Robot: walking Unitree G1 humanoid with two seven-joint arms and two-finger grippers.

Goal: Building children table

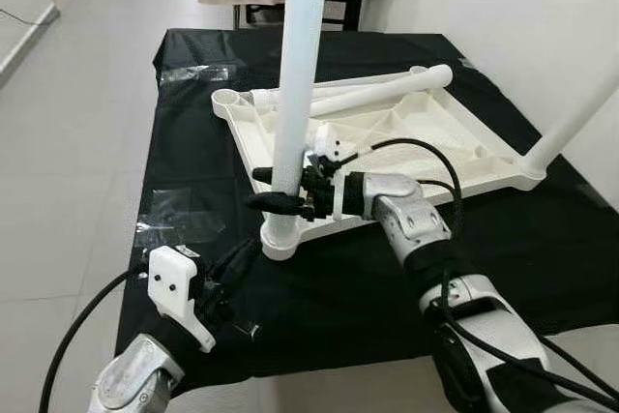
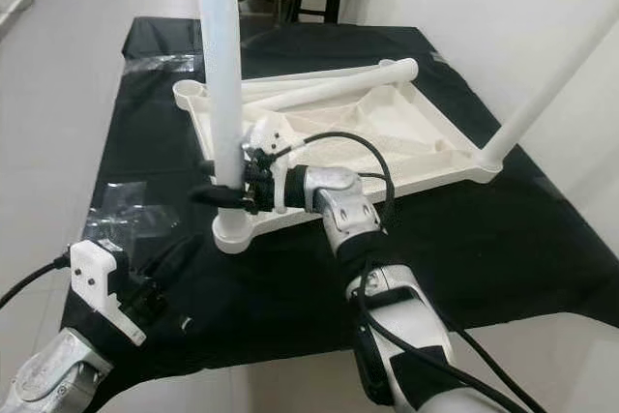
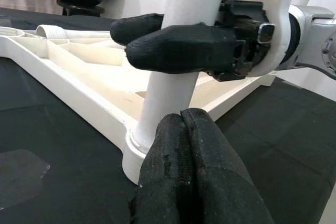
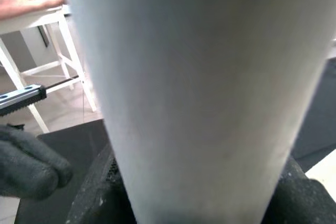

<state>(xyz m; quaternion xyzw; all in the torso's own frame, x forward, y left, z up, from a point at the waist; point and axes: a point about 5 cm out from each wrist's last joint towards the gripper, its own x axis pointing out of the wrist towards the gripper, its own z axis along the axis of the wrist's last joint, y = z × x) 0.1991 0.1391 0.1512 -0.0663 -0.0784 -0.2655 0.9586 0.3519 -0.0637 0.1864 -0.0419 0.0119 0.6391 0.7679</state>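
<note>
Right hand (image 1: 274, 189) clasps upright leg (image 1: 298, 94); tabletop (image 1: 440, 132) inverted

The upturned table top (image 1: 426, 132) and its legs, including the upright leg (image 1: 298, 94), are plain white plastic. They rest on a solid black cloth (image 1: 193, 113) bearing clear, shiny tape patches (image 1: 179, 215). Both arms are silver with black cables; the right gripper (image 1: 276, 189) and left gripper (image 3: 194, 171) have matte black fingers. The floor (image 1: 87, 94) is pale grey tile.
</note>
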